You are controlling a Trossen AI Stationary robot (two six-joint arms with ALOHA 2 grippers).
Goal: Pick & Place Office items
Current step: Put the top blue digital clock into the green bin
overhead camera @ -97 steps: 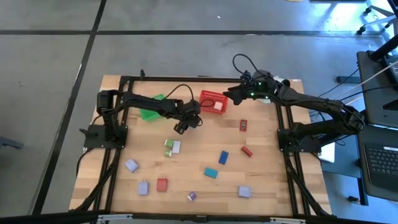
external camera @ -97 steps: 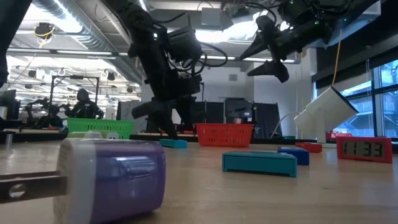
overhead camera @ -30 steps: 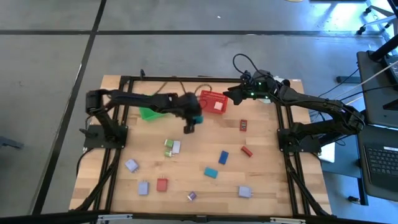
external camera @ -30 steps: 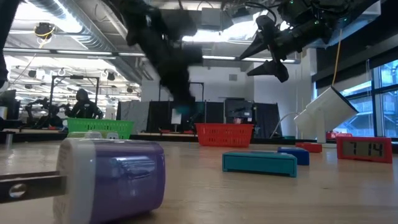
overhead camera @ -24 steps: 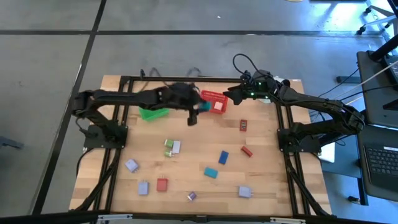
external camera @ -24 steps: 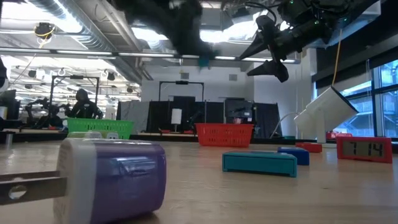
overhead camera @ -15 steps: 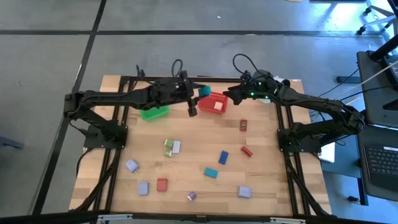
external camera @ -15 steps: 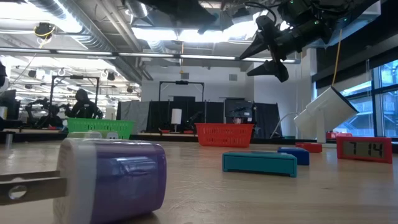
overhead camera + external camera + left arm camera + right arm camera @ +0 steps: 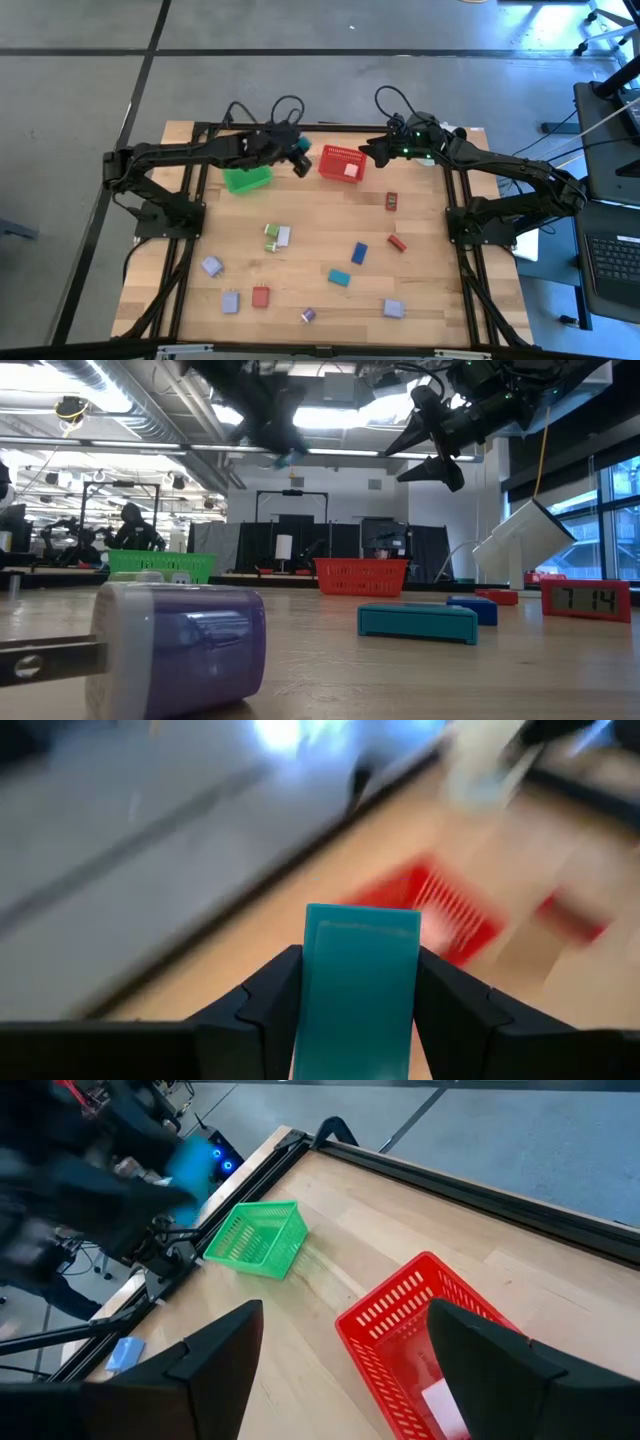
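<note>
The left gripper point(image 9: 300, 160) hangs above the far part of the bench point(image 9: 320, 270), between the green mesh basket point(image 9: 248, 179) and the red mesh basket point(image 9: 341, 164), its jaws clamped on a teal block point(image 9: 360, 985) — the left wrist view shows the block upright between the two dark fingers point(image 9: 265, 1005), with the red basket blurred below it. In the low view this gripper sits high against the ceiling lights, a speck of teal at its tip. The right gripper point(image 9: 366, 150) waits above the far edge just beside the red basket, jaws spread wide and holding nothing; its wrist view looks down on both baskets, and a white piece point(image 9: 447, 1408) lies inside the red one. The other office items are scattered across the near half of the bench: a green and white pair point(image 9: 276, 236), a blue block point(image 9: 359, 252), a second teal block point(image 9: 339, 277), two red pieces at the right point(image 9: 397, 243), a brown-red one point(image 9: 261, 296), lavender blocks point(image 9: 211, 266) along the near side — one of them looms large in the low view point(image 9: 180, 648). A red digital clock point(image 9: 585, 600) stands at the right in the low view, and people point(image 9: 133, 527) are visible in the room behind.
</note>
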